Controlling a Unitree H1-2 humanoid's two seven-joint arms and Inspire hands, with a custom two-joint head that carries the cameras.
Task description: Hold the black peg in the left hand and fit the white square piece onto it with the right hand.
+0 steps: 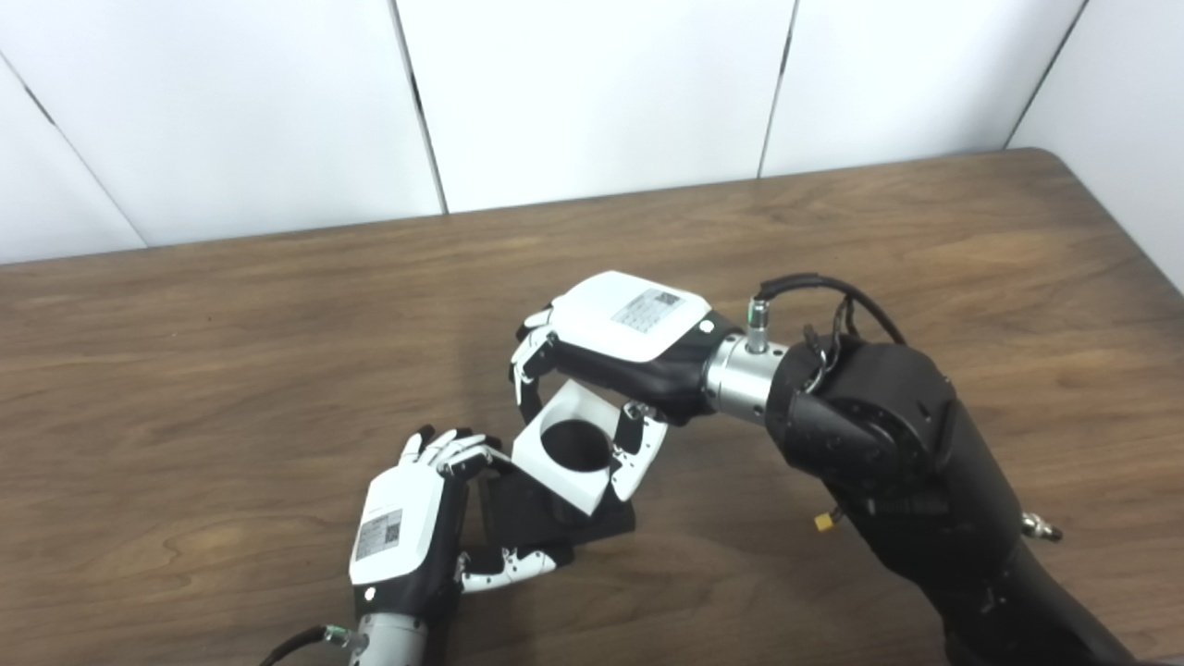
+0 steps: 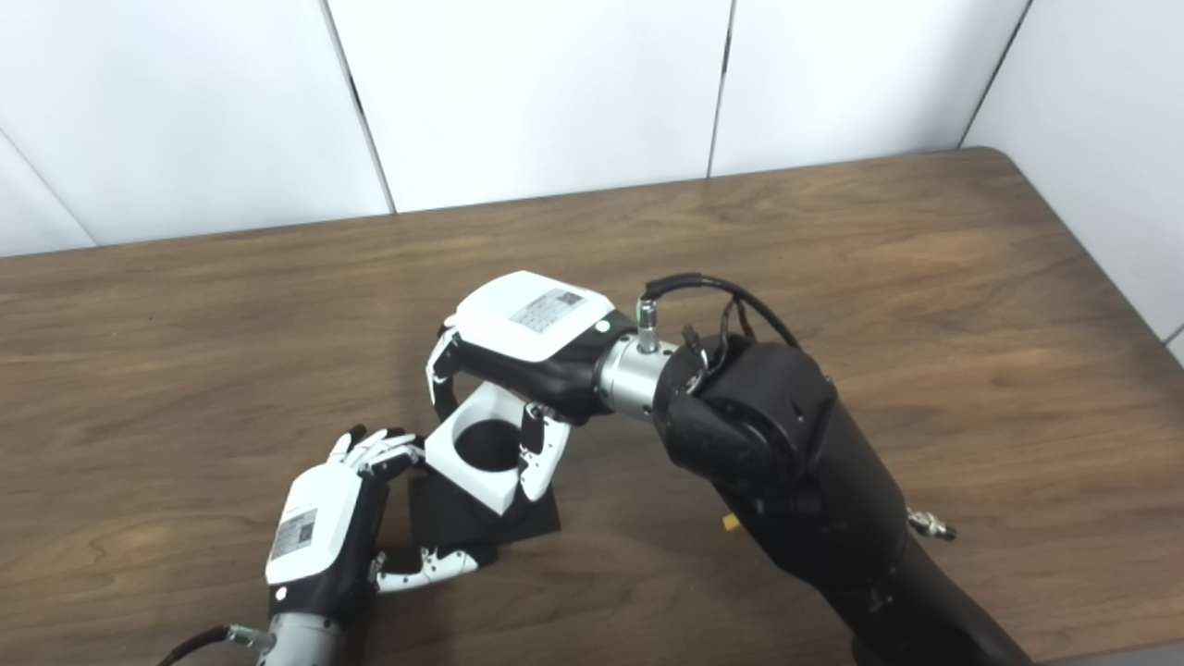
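The white square piece [image 1: 566, 450] with a round hole is held between the fingers and thumb of my right hand [image 1: 610, 356]. It sits over the black peg; the hole shows dark inside. The black peg's square base [image 1: 546, 518] rests on the table below the piece. My left hand [image 1: 416, 518] is at the base's left side, fingers on its far corner and thumb along its near edge. The same shows in the right eye view: piece [image 2: 474, 453], base [image 2: 462, 513], right hand [image 2: 518, 351], left hand [image 2: 324, 536].
The brown wooden table [image 1: 231, 370] runs wide on all sides. White wall panels [image 1: 592, 92] stand behind the far edge. The right forearm [image 1: 879, 435] crosses the near right part of the table.
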